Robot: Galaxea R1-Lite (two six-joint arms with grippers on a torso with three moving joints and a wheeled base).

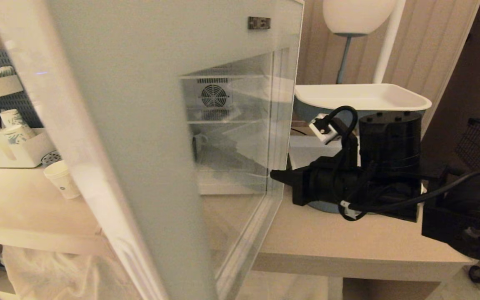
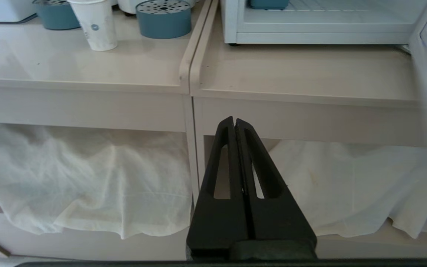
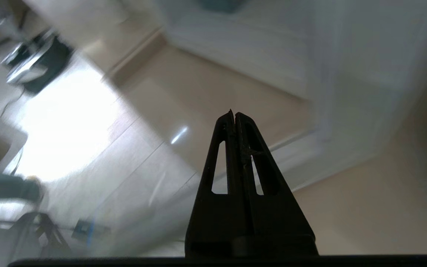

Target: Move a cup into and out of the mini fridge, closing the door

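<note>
On the smooth beige table (image 1: 327, 241) stands the boxy white mini fridge (image 2: 310, 31), its glass-paned door (image 1: 148, 146) swung open. Beside it stands a tapered paper cup (image 1: 62, 179). The matte black right gripper (image 1: 279, 176), jaws closed and empty, points at the door's edge; the left gripper (image 2: 234, 122), likewise closed, hangs below the table front.

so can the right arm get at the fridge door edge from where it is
Probably yes: the right end effector, shut, sits right beside the open door at its hinged edge, with nothing between them.
</note>
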